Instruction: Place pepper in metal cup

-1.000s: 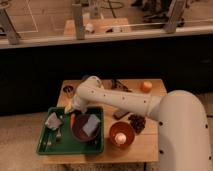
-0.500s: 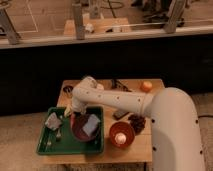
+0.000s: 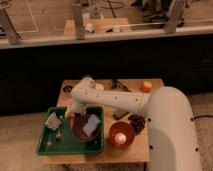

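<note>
My gripper hangs at the end of the white arm over the green tray, at the left rim of the maroon plate. A slim red-orange sliver, which looks like the pepper, shows right under the gripper at the plate's left edge. Whether the gripper touches it I cannot make out. A small dark round thing at the table's back left corner looks like the metal cup, behind the arm's elbow and apart from the gripper.
On the maroon plate lies a blue-grey item, and a grey item sits at the tray's left. An orange bowl, a dark cluster and a round orange fruit lie to the right. The white arm crosses the table's middle.
The arm has swung a little to the left and down. The gripper now sits lower over the tray, at the plate's left edge.
</note>
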Tool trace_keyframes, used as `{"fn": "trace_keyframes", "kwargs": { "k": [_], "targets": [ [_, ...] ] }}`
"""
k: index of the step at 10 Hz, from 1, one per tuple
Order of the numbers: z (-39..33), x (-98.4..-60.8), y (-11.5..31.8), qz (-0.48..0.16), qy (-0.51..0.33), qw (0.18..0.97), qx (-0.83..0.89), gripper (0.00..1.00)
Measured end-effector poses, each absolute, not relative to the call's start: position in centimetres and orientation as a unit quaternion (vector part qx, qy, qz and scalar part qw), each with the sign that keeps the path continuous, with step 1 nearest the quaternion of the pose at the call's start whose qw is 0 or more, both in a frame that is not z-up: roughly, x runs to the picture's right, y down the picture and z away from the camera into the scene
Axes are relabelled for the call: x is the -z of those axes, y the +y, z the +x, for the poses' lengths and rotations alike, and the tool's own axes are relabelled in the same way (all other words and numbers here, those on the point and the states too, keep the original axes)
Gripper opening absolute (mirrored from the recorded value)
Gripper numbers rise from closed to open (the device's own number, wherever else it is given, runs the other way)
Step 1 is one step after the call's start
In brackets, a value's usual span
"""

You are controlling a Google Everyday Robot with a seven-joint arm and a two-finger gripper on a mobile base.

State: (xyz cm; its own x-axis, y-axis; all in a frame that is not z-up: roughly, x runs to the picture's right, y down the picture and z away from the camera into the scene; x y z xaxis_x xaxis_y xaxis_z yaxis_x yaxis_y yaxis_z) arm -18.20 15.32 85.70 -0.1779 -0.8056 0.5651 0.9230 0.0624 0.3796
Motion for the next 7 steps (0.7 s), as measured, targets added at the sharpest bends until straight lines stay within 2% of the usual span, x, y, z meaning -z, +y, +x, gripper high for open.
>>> {"fn": "trace_keyframes", "kwargs": {
  "k": [7],
  "targets": [
    [-18.25,-85.95,15.81,-0.100,-0.360,0.630,0.681,0.66]
  ]
}}
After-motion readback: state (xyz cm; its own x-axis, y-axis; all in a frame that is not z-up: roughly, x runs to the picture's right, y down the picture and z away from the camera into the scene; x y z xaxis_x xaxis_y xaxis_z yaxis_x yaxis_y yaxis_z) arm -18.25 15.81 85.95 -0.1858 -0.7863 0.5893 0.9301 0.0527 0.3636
